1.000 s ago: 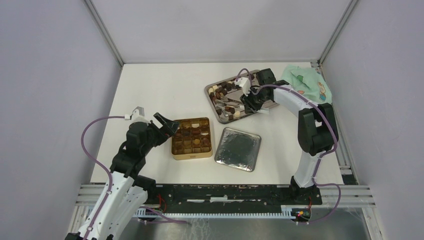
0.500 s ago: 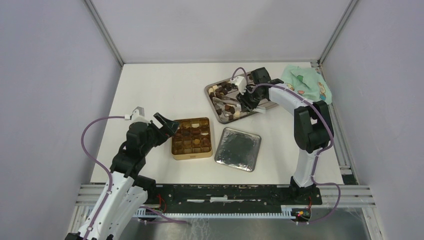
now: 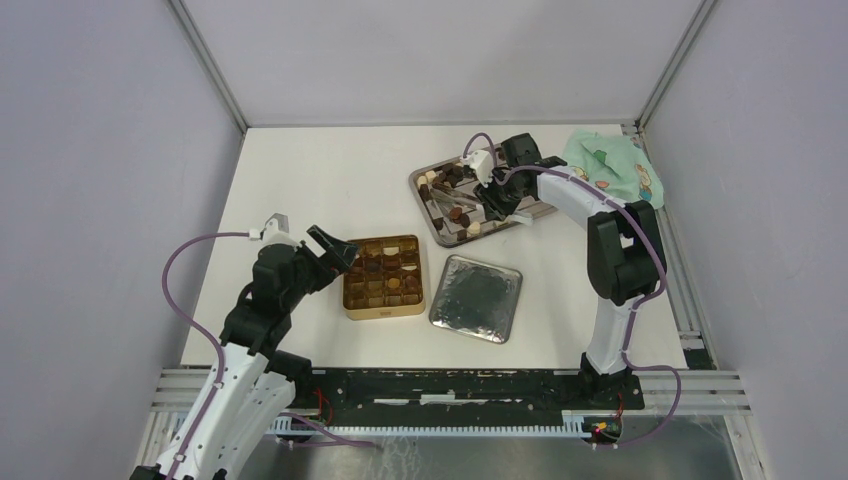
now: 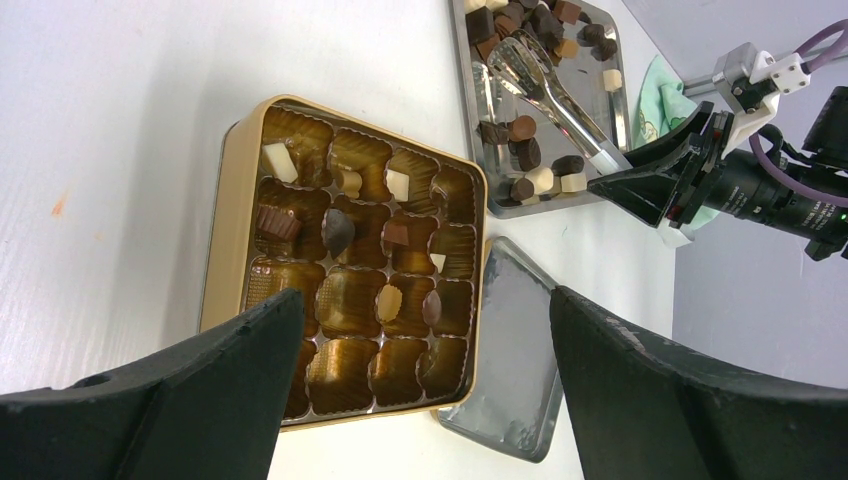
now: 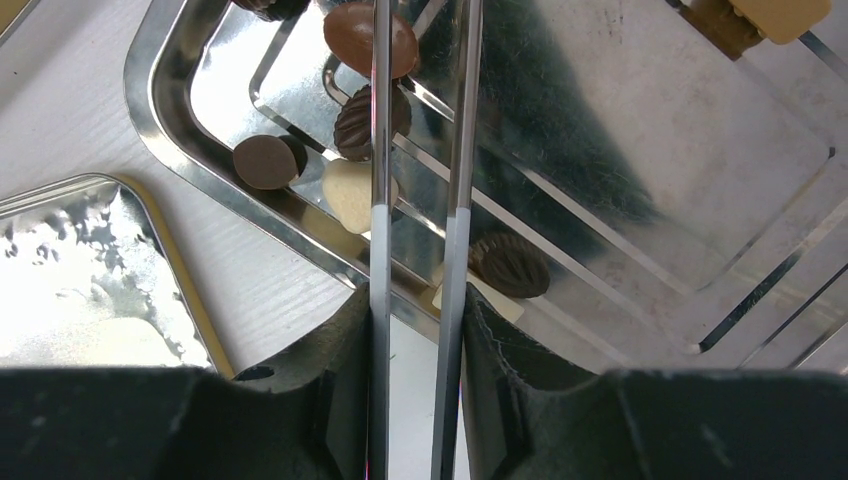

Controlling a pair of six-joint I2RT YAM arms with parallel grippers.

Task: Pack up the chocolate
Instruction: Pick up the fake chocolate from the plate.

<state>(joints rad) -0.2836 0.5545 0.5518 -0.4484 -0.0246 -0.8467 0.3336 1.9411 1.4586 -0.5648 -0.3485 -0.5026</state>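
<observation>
right tool (image 5: 415, 315) grips tongs (image 5: 380, 150), handle end hidden.

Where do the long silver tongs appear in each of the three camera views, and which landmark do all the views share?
Top external: the long silver metal tongs are right of centre in the upper half, across the tray.
Left wrist: at the upper right, slanting.
Right wrist: in the centre, two vertical arms clamped in the right gripper.
Shared landmark: the rectangular silver steel tray beneath them.

One overhead view, two wrist close-ups
</observation>
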